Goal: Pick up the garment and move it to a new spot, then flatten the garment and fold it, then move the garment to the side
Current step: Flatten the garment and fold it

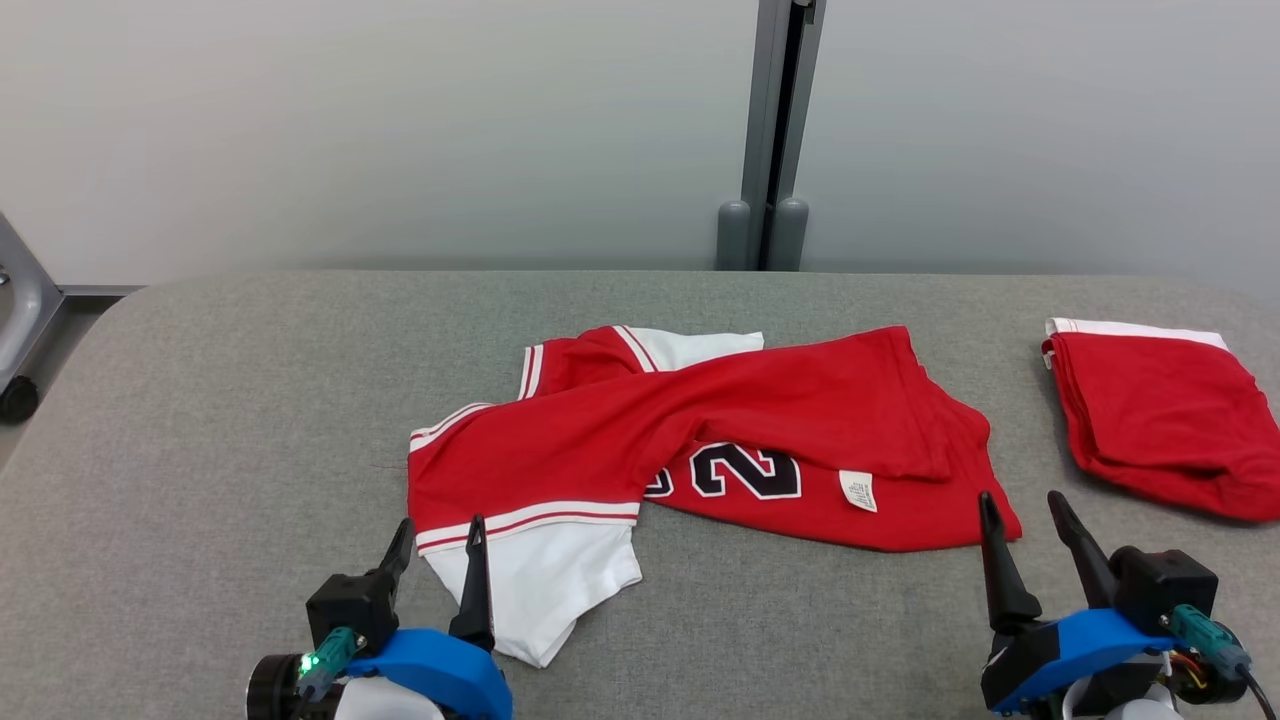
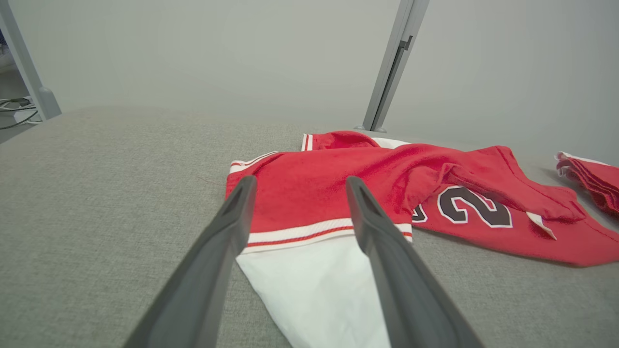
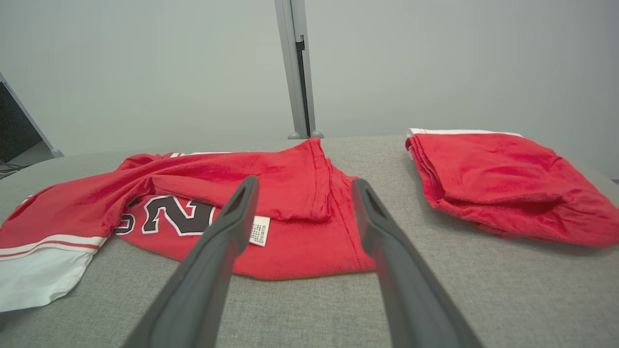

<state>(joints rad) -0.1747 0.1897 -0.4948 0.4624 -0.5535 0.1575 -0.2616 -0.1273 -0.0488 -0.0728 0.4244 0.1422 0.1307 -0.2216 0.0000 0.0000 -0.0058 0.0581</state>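
Observation:
A red jersey garment with white sleeves, striped trim and a dark number lies crumpled and partly folded over itself on the grey table. The same garment fills the middle of the left wrist view, and the garment lies ahead in the right wrist view. My left gripper is open, low at the near left, with its fingers over the white sleeve end. At the near right my right gripper is open, just off the jersey's lower right corner. Nothing sits between either pair of fingers.
A second red garment, folded with a white edge, lies at the table's right side. A grey post stands against the pale wall behind the table. The table's left corner is rounded, with a metal frame beyond it.

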